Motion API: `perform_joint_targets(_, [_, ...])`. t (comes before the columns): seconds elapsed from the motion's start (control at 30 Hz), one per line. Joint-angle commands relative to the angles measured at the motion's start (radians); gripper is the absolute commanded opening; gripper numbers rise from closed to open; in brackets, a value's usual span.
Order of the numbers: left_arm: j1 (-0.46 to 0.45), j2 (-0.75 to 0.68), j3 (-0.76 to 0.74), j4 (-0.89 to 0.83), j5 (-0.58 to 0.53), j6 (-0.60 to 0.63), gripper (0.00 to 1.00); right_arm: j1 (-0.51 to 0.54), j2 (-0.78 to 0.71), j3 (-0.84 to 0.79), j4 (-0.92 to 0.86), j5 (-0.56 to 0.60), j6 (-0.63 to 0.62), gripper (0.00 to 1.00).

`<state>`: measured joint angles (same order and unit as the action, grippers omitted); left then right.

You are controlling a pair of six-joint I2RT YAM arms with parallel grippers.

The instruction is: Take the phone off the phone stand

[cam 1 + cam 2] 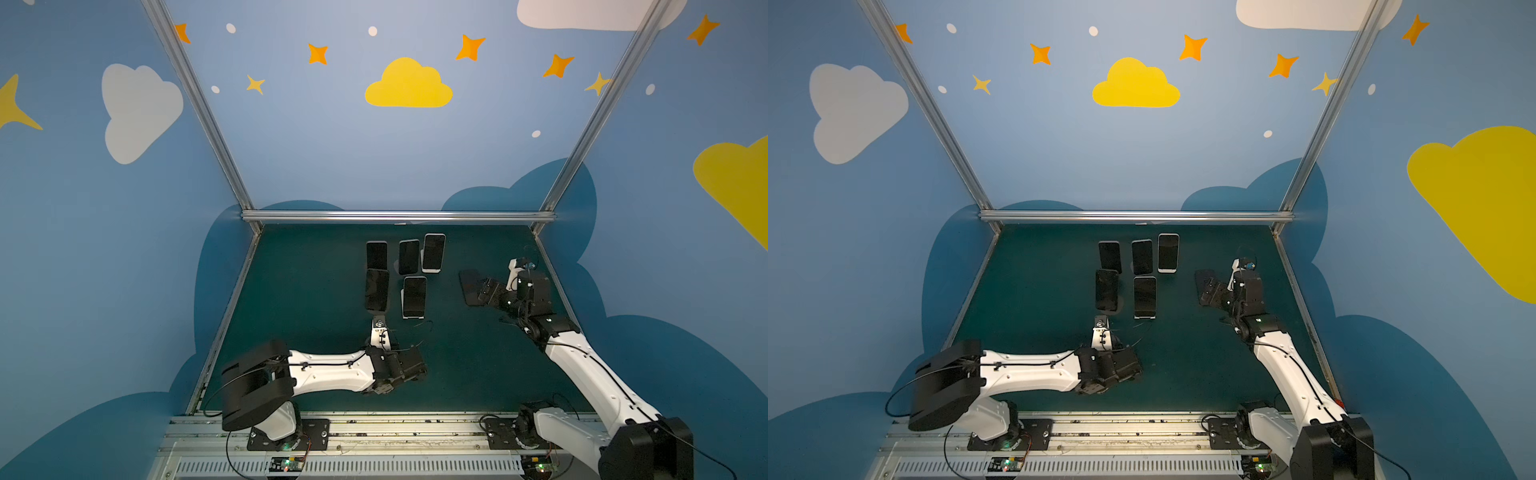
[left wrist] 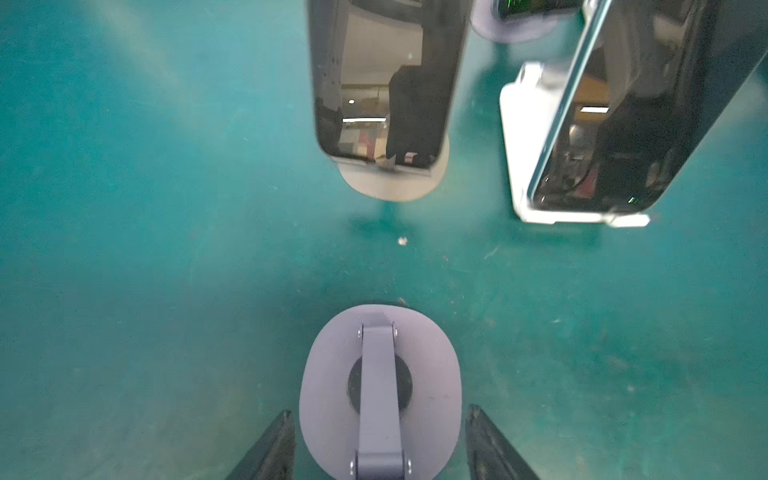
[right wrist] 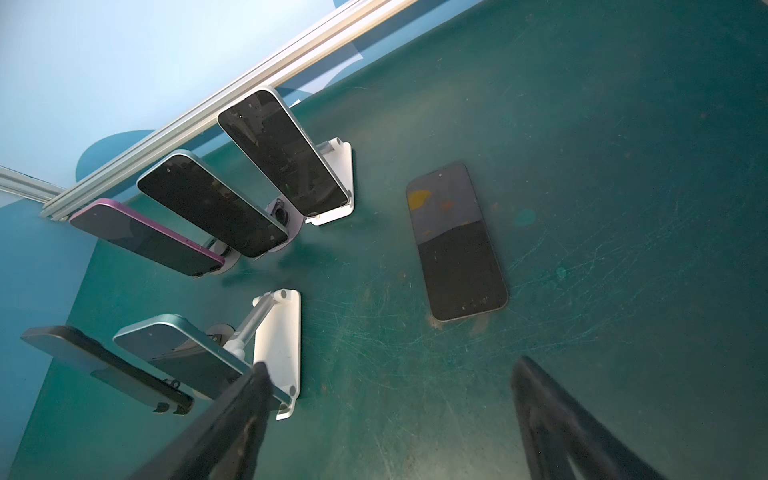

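Phone, a dark glass slab [image 3: 457,241], lies flat on the green surface [image 3: 623,166] just ahead of your spread right pincer [image 3: 390,363], with its long axis roughly along that pincer's reach. Your left pincer [image 2: 379,409] brackets the empty grey oval stand [image 2: 432,374]; whether it pinches, you cannot tell.

Dark phone [image 3: 456,243] lies flat, screen up — grey round-based phone stand [image 2: 380,390] sits empty, well apart.
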<state>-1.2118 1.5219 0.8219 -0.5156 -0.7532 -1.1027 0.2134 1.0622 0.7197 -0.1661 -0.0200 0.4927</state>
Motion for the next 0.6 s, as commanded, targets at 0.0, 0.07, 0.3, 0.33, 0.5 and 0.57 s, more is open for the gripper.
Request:
perform_joint_targets(0.0, [-0.009,-0.086,-0.020,-0.122,-0.065,-0.072,0.62,0.008,-0.015,0.007,0.017,-0.005,-0.010,0.90])
perform_joint_targets(0.07, [-0.011,-0.146,-0.033,-0.208,-0.070,-0.142,0.61,0.011,-0.018,0.006,0.020,-0.005,-0.011,0.90])
perform_joint_targets(0.3, [-0.015,-0.341,-0.092,-0.440,-0.111,-0.333,0.60,0.018,-0.022,0.006,0.025,-0.005,-0.011,0.89])
perform_joint_targets(0.33, [-0.015,-0.370,-0.098,-0.452,-0.120,-0.324,0.60,0.018,-0.021,0.006,0.025,-0.006,-0.011,0.89])
perform_joint_targets(0.5, [-0.012,-0.502,-0.125,-0.511,-0.170,-0.345,0.60,0.021,-0.022,0.004,0.024,-0.003,-0.012,0.89])
perform_joint_targets(0.57, [-0.008,-0.561,-0.135,-0.529,-0.185,-0.342,0.60,0.022,-0.022,0.004,0.023,-0.004,-0.011,0.89])
